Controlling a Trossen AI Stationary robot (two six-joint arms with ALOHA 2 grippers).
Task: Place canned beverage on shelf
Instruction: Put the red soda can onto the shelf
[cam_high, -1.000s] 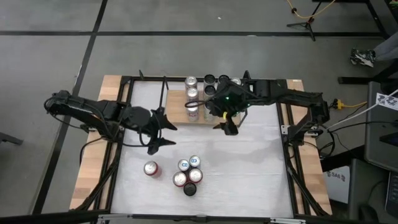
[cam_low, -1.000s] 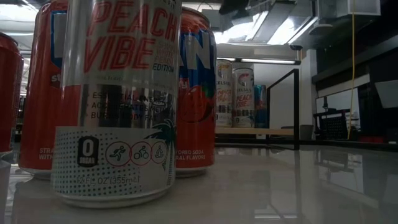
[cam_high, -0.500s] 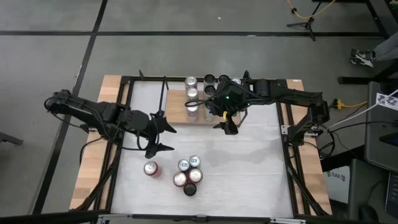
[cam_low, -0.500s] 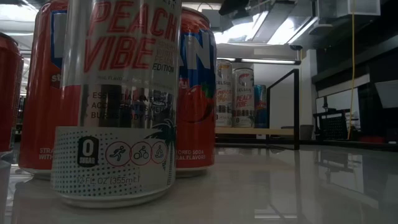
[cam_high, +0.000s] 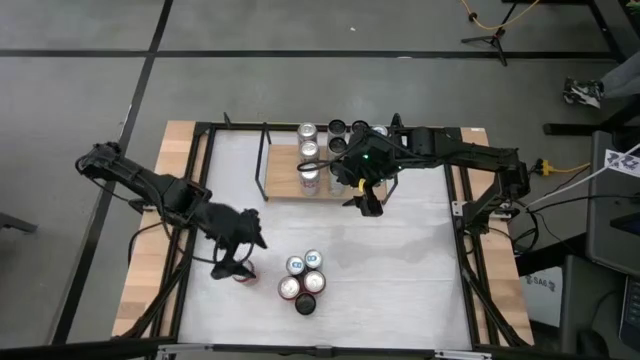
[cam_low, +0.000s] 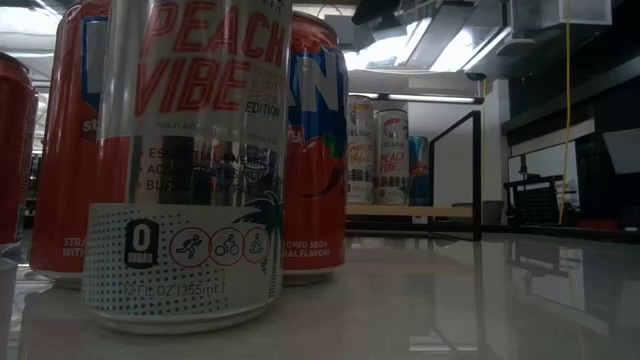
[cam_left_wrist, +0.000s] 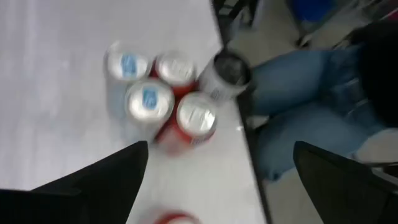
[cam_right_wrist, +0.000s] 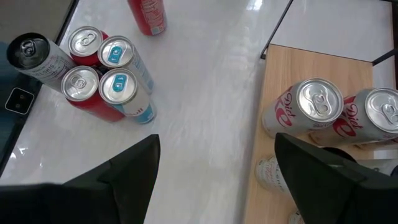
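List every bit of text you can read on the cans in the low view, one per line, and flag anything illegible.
"PEACH VIBE" on the silver can nearest the camera.
"EDITION" under that, same can.
"0 SUGAR" in the black badge low on it.
"12 FL OZ (355mL)" along its bottom, only just readable.
"AN", the end of a cut-off brand, on the orange can behind.
"SODA" and "FLAVOR" low on that can.
The shelf cans carry "CELSIUS" and "PEACH VIBE", and other print too small to read.

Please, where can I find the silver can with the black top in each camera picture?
High view: black-topped silver can at the near end of the can cluster.
Low view: closest to the camera, labelled Peach Vibe.
Left wrist view: at the table's edge.
Right wrist view: beside the cluster.
Shared landmark: the red cans right next to it.
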